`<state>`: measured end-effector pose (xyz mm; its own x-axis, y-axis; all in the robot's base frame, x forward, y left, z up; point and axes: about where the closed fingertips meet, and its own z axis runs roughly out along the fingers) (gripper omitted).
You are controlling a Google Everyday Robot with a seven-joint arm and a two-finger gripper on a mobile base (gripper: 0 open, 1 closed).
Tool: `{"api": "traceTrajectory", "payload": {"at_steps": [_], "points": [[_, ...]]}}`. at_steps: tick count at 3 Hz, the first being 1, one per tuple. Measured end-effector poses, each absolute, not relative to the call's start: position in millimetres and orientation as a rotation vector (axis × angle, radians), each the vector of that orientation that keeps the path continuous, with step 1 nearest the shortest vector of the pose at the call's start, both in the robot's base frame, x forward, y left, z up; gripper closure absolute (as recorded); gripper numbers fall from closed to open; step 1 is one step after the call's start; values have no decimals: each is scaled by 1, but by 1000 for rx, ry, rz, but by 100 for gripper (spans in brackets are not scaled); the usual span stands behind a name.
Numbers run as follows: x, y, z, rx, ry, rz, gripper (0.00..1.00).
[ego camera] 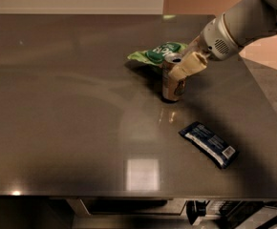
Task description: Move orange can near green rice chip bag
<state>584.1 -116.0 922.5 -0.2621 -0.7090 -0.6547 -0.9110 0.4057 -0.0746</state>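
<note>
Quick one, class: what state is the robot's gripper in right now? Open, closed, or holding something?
Gripper: closed on the upper part of the orange can, right beside the green rice chip bag.

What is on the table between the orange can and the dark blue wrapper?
Nothing: in the camera view only bare table lies between the orange can and the blue wrapper. The gripper clasps the can's top, beside the green bag.
</note>
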Motion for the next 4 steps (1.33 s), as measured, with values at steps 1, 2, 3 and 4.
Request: {"api": "traceTrajectory", "payload": {"at_steps": [1,2,3,4], "points": [[593,-136,920,-1289,2063,415,100],[601,-146,918,-1229,2047,416,82],[611,-149,917,-1198,2026,403,59],[619,-148,916,-1189,2006,387,36]]}}
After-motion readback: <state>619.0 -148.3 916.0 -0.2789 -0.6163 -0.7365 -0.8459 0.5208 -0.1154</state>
